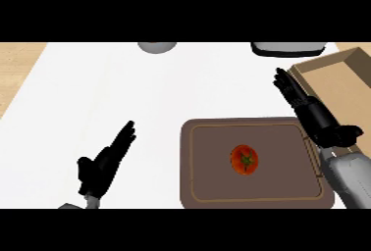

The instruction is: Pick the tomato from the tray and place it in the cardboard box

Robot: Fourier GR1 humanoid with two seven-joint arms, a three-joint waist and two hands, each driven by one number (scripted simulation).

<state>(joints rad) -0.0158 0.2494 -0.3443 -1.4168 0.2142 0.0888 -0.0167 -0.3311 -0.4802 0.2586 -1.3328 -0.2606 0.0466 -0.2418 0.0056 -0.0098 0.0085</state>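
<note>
The left hand (101, 164) rests open at the lower left. The tomato (245, 159) lies mid-tray (199, 162). The right hand (311, 112), fingers straight, holds nothing between tray and box (340, 73); it should swing left, descend above the tomato, then curl.

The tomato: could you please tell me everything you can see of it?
The tomato is red and smooth, with a dark green star-shaped stem cap facing up. It looks whole. It lies near the middle of the brown tray, inside the tray's thin inner line, and touches only the tray. Neither hand is on it: the right hand is beyond the tray's far right corner, fingers straight.
</note>
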